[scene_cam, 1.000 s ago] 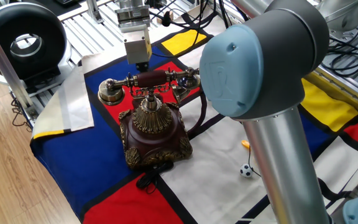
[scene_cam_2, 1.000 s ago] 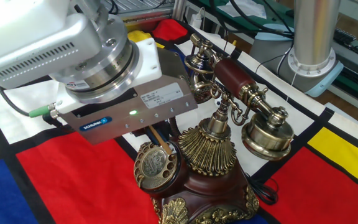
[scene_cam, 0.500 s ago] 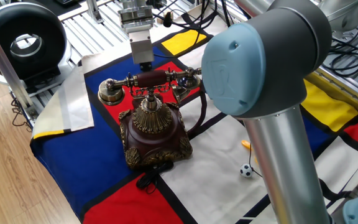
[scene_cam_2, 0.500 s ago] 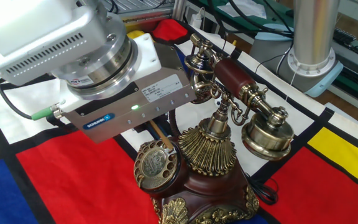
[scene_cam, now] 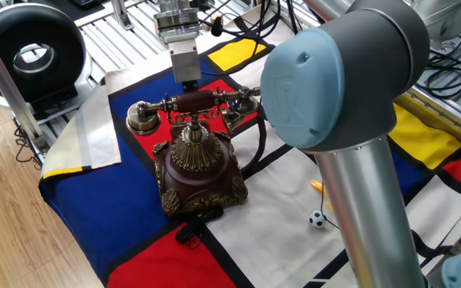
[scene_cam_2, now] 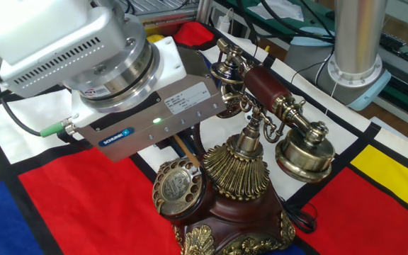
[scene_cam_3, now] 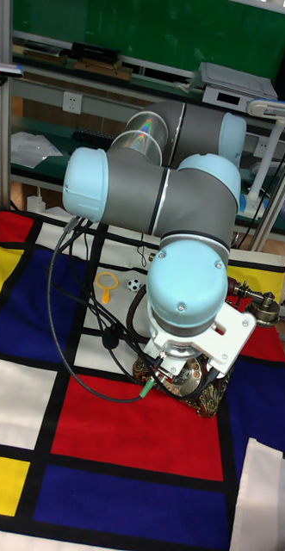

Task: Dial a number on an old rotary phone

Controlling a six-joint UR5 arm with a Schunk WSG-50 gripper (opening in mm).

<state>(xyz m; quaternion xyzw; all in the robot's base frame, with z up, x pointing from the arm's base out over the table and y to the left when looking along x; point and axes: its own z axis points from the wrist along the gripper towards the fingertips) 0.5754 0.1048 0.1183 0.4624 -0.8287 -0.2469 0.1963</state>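
The old rotary phone point(scene_cam_2: 239, 184) stands at frame centre on the cloth-covered surface point(scene_cam_2: 83, 212), its handset point(scene_cam_2: 275, 106) lying across the brass cradle. The end effector point(scene_cam_2: 178, 144) hangs over the rotary dial point(scene_cam_2: 178, 188) at lower centre, holding a thin wooden stick point(scene_cam_2: 185, 151) (its tip at the dial's upper edge).

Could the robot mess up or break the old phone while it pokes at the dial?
Maybe. The thin wooden stick under the gripper body meets the dial at a slant, so it could slip out of a finger hole or snap. The handset only rests on the brass cradle close beside the gripper, so a bump could knock it off. The old rotary phone stands loose on a cloth, so pushing might slide it.
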